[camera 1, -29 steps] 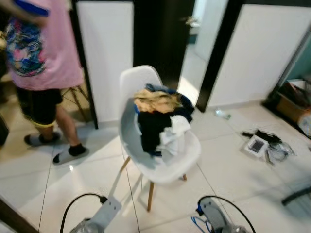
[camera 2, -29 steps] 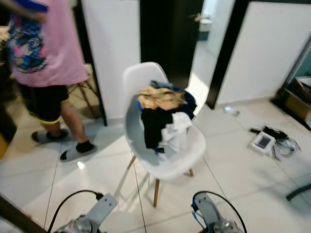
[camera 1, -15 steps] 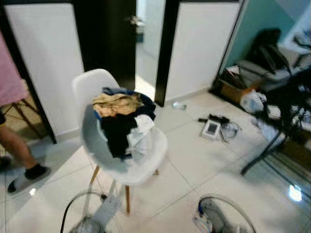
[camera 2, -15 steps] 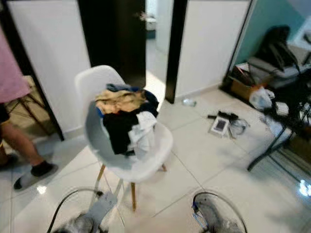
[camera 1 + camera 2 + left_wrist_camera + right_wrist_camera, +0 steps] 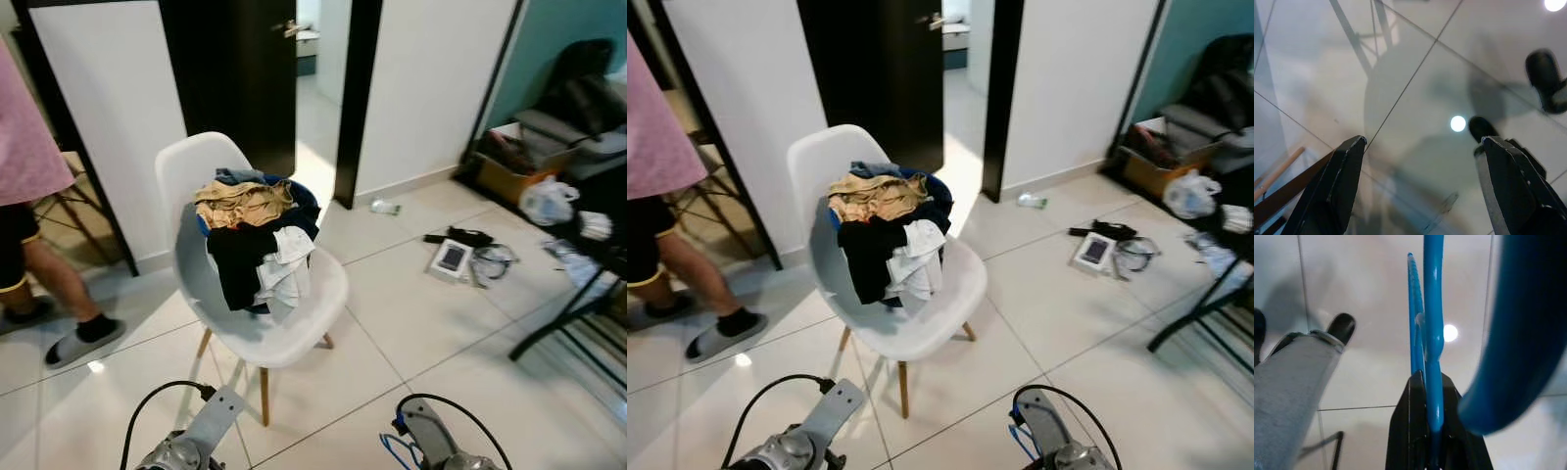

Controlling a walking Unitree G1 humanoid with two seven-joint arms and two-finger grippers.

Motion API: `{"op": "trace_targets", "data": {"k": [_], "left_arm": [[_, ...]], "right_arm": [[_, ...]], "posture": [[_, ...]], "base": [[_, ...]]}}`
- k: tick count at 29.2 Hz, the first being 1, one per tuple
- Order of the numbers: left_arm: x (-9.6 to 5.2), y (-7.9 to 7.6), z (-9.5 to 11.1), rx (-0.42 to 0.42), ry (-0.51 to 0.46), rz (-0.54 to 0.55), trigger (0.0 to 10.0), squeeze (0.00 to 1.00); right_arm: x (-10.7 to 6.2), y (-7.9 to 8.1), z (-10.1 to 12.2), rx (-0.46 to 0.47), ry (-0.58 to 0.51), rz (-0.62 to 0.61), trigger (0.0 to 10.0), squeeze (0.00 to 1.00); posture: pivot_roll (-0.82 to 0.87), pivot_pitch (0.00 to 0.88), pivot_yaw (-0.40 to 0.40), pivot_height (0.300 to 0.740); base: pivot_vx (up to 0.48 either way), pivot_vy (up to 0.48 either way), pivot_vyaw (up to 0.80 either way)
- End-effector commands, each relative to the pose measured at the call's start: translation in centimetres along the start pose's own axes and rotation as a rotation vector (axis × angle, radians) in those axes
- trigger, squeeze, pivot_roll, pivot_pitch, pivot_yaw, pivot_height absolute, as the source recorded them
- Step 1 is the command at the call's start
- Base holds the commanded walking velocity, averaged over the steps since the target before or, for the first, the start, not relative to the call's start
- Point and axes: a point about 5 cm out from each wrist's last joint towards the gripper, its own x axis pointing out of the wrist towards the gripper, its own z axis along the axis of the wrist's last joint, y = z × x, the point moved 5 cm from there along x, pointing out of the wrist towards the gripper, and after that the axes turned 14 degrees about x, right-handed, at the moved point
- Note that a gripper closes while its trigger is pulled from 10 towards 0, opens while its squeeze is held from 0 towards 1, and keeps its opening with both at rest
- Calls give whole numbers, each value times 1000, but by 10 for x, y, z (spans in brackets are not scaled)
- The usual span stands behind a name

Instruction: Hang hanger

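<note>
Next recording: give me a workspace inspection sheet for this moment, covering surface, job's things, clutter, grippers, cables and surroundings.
Surface: glossy white tiled floor; no table or rail seen.
Job's things: blue hanger, clamped in the right gripper low at the robot's right side; a bit of blue also shows by the right arm in the left eye view.
Clutter: white chair piled with clothes; a small device and a plastic bottle on the floor.
Grippers: right shut on the hanger; left gripper open, holding nothing, pointing at the floor.
Cables: black loops on both arms; a tangle beside the device.
Surroundings: open dark door, a person at left, bags and a box at right.
</note>
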Motion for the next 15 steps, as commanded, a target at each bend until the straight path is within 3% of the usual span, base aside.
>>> {"op": "trace_targets", "data": {"k": [1, 9, 15], "left_arm": [[0, -3, -4, 2, 12, -9, 10000, 0], [0, -3, -3, 4, 12, -11, 10000, 0], [0, -2, -3, 6, 11, -9, 10000, 0]], "right_arm": [[0, 1, 5, 2, -17, 5, 10000, 0], [0, 4, 6, 15, -27, 32, 10000, 0], [0, 4, 6, 10, -26, 37, 10000, 0]], "posture": [[2, 0, -13, 740], [2, 0, -13, 740], [2, 0, -13, 740]], "base": [[0, -446, 0], [0, -456, 0], [0, -466, 800]]}}
